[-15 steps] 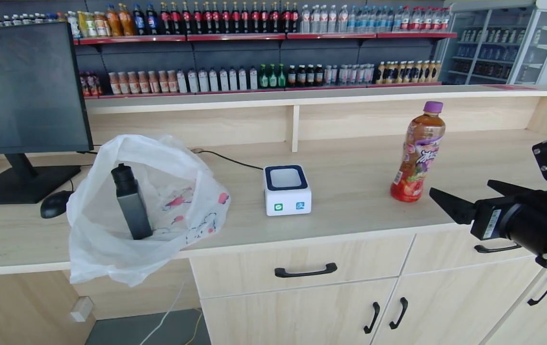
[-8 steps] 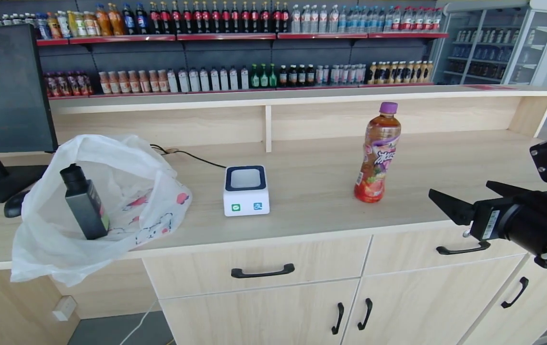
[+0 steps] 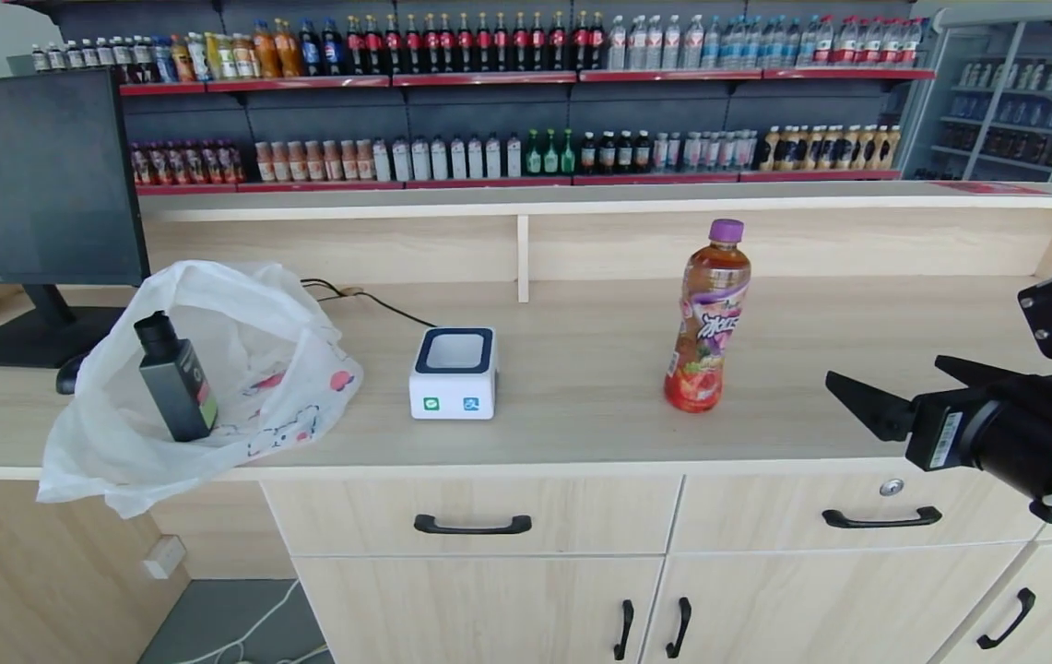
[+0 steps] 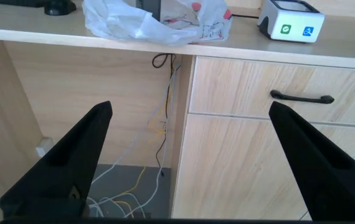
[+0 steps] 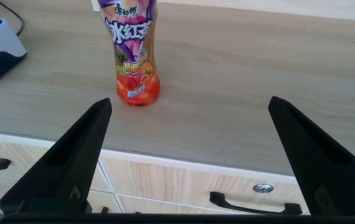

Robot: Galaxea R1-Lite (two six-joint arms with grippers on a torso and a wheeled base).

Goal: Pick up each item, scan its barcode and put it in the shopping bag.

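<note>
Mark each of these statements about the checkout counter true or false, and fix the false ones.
1. The drink bottle stands upright on the counter. True.
2. The right gripper grips the drink bottle. False: it is open, short of the bottle and holding nothing.
3. A dark bottle stands inside the shopping bag. True.
4. The scanner lies inside the shopping bag. False: it sits on the counter between bag and drink bottle.
5. The left gripper is open. True.
</note>
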